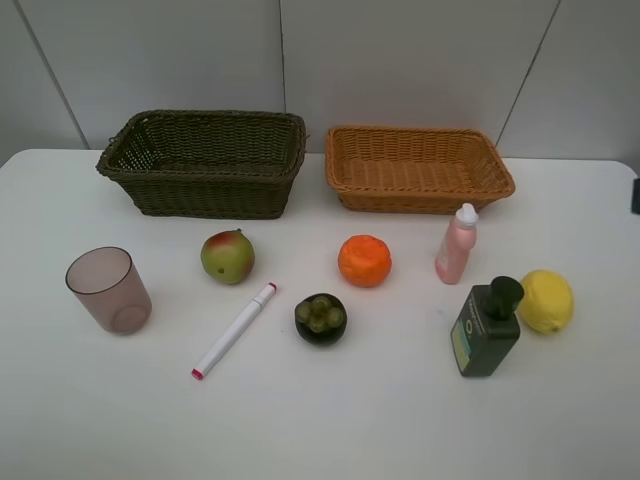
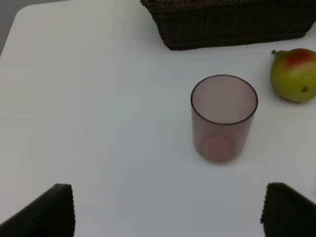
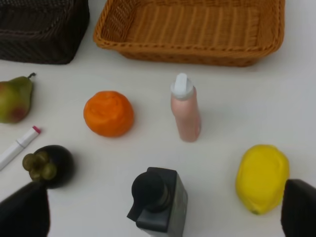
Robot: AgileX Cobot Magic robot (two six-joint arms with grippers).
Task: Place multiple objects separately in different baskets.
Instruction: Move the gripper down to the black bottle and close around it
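Observation:
On the white table stand a mauve cup, a mango, a white marker, a dark round fruit, an orange, a pink bottle, a dark green bottle and a lemon. Behind them sit the dark basket and the orange-tan basket, both empty. My left gripper hangs open above the table, short of the cup. My right gripper is open over the green bottle, with the lemon beside one finger. Neither arm shows in the high view.
The table's back edge meets a grey panelled wall just behind the baskets. A dark object sits at the table's far right edge. Bare table lies in front of the objects.

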